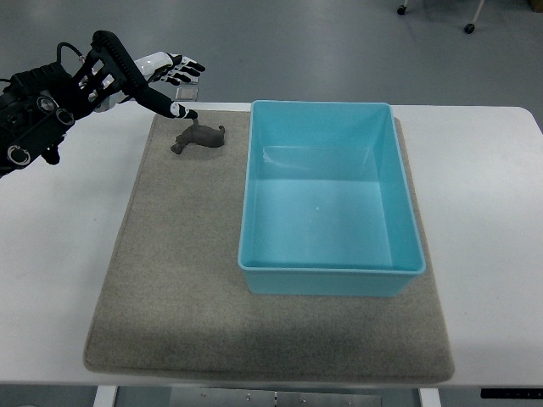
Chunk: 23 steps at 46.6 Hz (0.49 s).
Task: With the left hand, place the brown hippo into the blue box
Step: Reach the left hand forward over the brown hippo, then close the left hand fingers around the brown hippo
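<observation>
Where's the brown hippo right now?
In the top view, the brown hippo lies on the grey mat near its far left corner, left of the blue box, just below the left hand.

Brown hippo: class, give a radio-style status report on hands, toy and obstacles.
Left hand open, above hippo. Brown hippo on mat, left of blue box, ungrasped. Box empty; path clear. Right hand out of view.

left arm [34,114] cut off at left edge, chair casters [468,28] cropped at top
</observation>
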Tool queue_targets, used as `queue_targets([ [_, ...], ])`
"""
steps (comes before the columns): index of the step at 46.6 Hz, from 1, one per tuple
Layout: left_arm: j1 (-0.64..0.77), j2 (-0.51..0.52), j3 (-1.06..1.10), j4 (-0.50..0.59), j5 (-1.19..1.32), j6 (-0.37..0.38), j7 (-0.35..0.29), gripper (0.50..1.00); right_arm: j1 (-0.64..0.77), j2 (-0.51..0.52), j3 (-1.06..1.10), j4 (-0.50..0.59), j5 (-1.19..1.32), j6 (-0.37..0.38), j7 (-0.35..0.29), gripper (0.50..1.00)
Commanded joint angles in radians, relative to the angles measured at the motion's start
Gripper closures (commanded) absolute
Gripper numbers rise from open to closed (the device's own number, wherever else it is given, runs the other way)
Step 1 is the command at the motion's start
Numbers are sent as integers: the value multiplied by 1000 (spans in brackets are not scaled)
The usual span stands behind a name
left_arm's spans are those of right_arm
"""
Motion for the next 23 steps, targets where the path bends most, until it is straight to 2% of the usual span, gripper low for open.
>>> queue_targets([
  [1,3,-3,0,0,33,0,-12,647,0,0,0,0,0,0,0,564],
  [9,1,-7,61,0,68,0,-40,651,0,0,0,0,0,0,0,564],
  [16,0,-13,95,0,84,10,-72,684,0,0,0,0,0,0,0,564],
  [23,0,-18,156,1,87,80,-74,697,0,0,0,0,0,0,0,564],
])
